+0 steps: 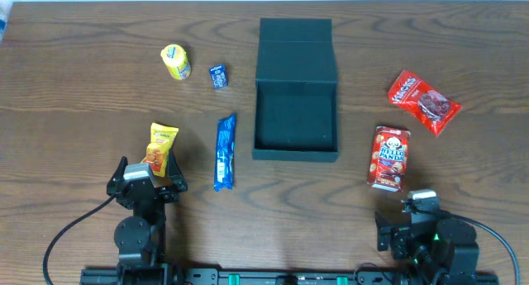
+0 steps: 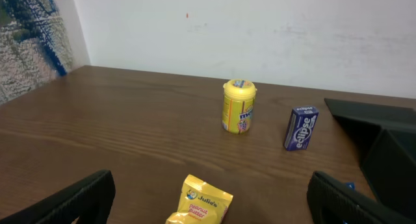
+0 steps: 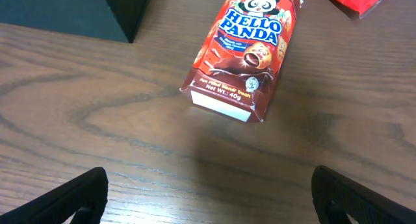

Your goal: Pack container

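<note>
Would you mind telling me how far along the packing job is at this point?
Done: only that the container lies open, its inside bare. In hand: nothing; the left end effector and right end effector are both open and empty. Left: all six snacks lie on the table: yellow canister, small blue box, yellow packet, blue packet, Hello Panda box, red packet.

The container [image 1: 295, 111] lies open mid-table, a Hello Panda box [image 1: 389, 158] at its four o'clock, a blue wrapper [image 1: 225, 152], perhaps biscuits, at eight.
</note>
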